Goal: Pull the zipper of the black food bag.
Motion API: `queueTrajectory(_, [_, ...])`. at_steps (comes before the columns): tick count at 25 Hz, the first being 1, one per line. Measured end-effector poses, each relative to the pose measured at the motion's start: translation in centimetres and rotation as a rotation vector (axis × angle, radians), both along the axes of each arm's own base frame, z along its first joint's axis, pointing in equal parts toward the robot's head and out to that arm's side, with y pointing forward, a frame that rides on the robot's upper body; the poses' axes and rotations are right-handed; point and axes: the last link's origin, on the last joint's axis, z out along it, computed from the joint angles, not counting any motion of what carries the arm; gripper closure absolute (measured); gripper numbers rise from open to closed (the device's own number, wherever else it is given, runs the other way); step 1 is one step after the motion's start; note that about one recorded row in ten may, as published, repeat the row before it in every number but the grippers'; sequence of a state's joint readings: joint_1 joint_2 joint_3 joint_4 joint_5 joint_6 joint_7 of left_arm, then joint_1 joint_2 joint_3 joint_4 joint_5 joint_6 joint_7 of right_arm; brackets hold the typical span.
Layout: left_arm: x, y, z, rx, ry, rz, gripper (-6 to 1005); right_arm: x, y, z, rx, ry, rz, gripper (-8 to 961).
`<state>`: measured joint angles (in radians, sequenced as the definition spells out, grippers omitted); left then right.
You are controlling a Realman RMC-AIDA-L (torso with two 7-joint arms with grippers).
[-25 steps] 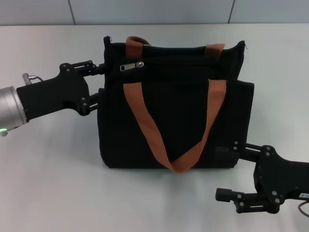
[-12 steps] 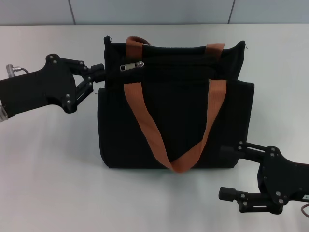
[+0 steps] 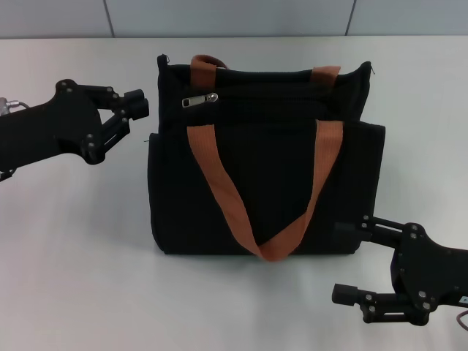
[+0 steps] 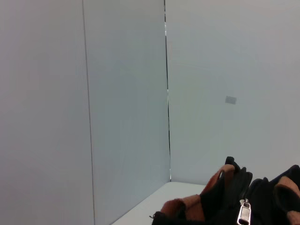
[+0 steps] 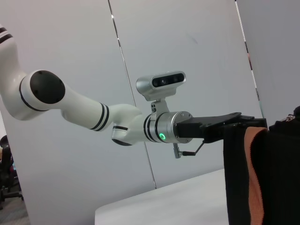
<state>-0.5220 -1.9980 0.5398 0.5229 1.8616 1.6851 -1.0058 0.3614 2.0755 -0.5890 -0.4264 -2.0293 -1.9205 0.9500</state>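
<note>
Black fabric fills the middle of the head view: the black food bag [image 3: 265,157] stands on the white table [image 3: 73,241], one of its two orange-brown strap handles [image 3: 259,183] hanging down the front in a V. The zipper [image 3: 199,100], a small silver pull tab, lies on the zip line near the bag's upper corner on the side of the left arm.

The left gripper [image 3: 137,108] hangs just beside that corner, apart from the fabric, with its fingertips pointing toward the bag. The pull tab sits a little beyond the fingertips, further in over the bag's front. The fingers stand close together with only a narrow gap, and nothing is held between them. In the left wrist view the pull tab [image 4: 243,212] shows near the lower edge, hanging among the black folds and the orange webbing, with a pale wall behind.

The right gripper [image 3: 351,262] is low by the bag's bottom corner on the right arm's side. Its two fingers are spread wide: one reaches the bag's lower corner, though whether it touches cannot be told, and the other lies nearer the robot, over bare table. The right wrist view looks past the bag's edge [image 5: 262,178] to the left arm [image 5: 93,112] beyond it.
</note>
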Motion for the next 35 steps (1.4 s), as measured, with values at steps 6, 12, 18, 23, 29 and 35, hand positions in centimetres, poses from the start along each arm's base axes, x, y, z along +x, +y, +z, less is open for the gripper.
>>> queueTrajectory(6, [-0.1,0.1,-0.5,-0.013,0.023,0.013,851,0.0,0.0,0.0,-0.002,0.0,-0.001,121])
queueTrajectory(12, [0.0,0.6,-1.7,-0.032,0.072,0.024,657,0.0,0.0,0.0,-0.002,0.0,-0.002,122])
queueTrajectory(18, [0.3,1.0,-2.6,-0.039,0.101,0.024,419,0.0,0.0,0.0,-0.003,0.001,-0.003,121])
queueTrajectory(23, [1.1,1.5,-3.9,-0.043,0.167,-0.013,280,0.0,0.0,0.0,-0.003,0.001,-0.004,121])
queueTrajectory(29, [1.2,1.4,-4.1,-0.053,0.172,-0.017,367,0.0,0.1,0.0,0.0,-0.003,-0.007,122])
queueTrajectory(35, [1.3,1.5,-4.0,-0.05,0.166,-0.014,577,0.0,0.2,0.0,0.003,-0.003,-0.008,122])
